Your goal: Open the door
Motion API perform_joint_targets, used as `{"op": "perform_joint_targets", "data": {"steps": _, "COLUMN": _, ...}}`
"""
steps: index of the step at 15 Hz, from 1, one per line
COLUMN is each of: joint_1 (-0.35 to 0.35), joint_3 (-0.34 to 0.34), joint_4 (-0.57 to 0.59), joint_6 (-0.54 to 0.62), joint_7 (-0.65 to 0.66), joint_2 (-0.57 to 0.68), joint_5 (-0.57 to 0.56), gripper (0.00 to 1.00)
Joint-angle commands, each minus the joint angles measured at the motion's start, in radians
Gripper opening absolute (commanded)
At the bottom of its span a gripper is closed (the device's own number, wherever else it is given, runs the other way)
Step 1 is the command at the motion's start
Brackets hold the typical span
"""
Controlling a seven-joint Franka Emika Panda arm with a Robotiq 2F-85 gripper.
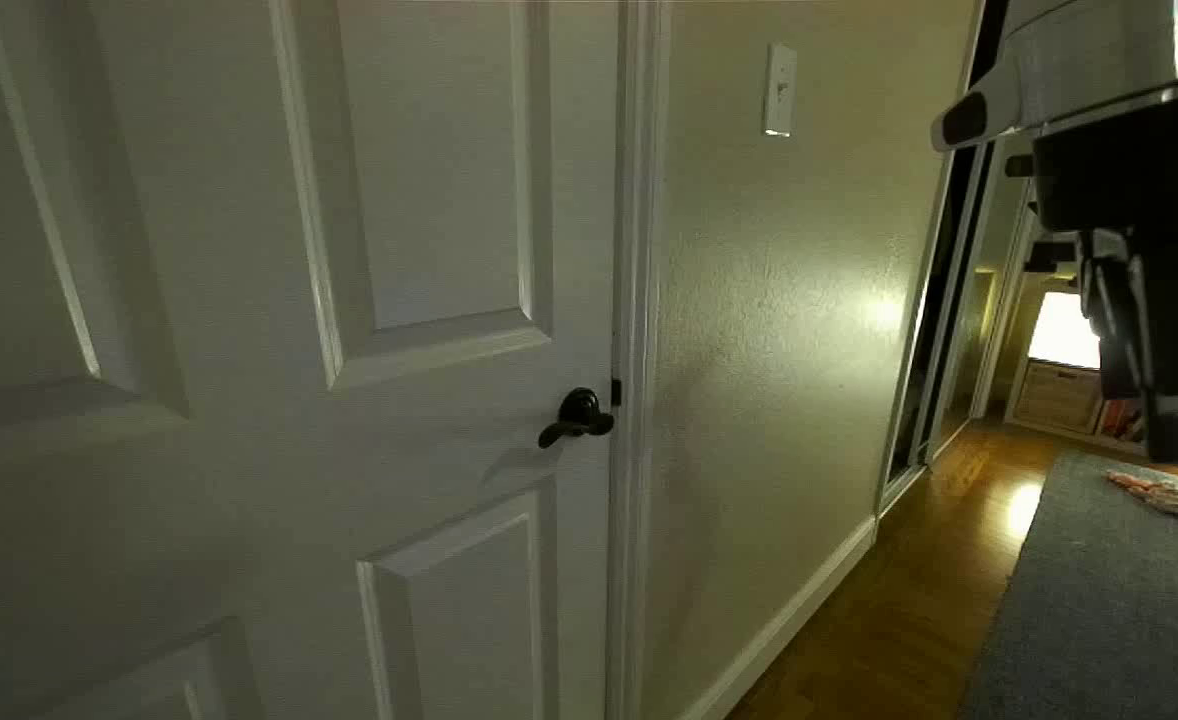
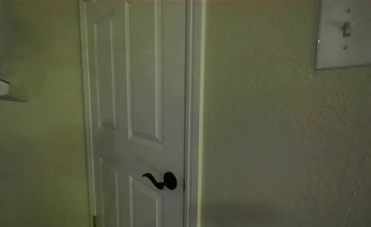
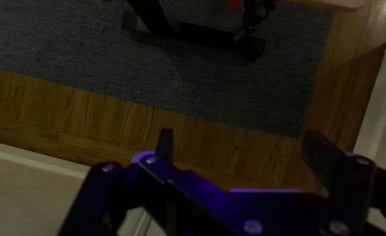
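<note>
The gripper [image 3: 239, 132] is spread wide. In the wrist view its two fingers [image 3: 165, 144] are far from each other, and they hold nothing. Down below them are a wood floor [image 3: 91, 113] and a dark gray rug [image 3: 212, 88]. A black stand [image 3: 209, 37] is on the rug, but it is too dark to tell what it is for.

In an exterior view, the gripper points down from the white arm [image 1: 1089, 60]. It is well apart from the handle [image 1: 581, 415] and touches no part of the door [image 1: 279, 430].

The door is big and white. It sits in its frame [image 1: 641, 300], with the wall [image 1: 749, 350] right beside it and a light switch [image 1: 780, 90] up on that wall. The handle is small and black, near the door's edge, next to the frame. In both exterior views the door looks shut, because its edge lies along the frame with no wide gap.

So I think the job is only at its start, and none of the opening seems done. What is left is to reach the handle, turn it, and swing the door. I cannot tell if it needs a push or a pull.
</note>
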Motion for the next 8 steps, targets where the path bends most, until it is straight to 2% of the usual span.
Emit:
{"op": "perform_joint_targets", "data": {"steps": 1, "joint_1": 0.008, "joint_3": -0.007, "joint_4": 0.002, "joint_6": -0.002, "joint_7": 0.002, "joint_2": 0.001, "joint_5": -0.002, "gripper": 1.00}}
{"op": "perform_joint_targets", "data": {"steps": 5, "joint_1": 0.007, "joint_3": -0.006, "joint_4": 0.004, "joint_6": 0.000, "joint_7": 0.006, "joint_2": 0.006, "joint_5": -0.003, "gripper": 1.00}}
{"op": "perform_joint_targets", "data": {"steps": 8, "joint_1": -0.001, "joint_3": 0.001, "joint_4": 0.018, "joint_6": 0.016, "joint_7": 0.056, "joint_2": 0.038, "joint_5": -0.021, "gripper": 1.00}}
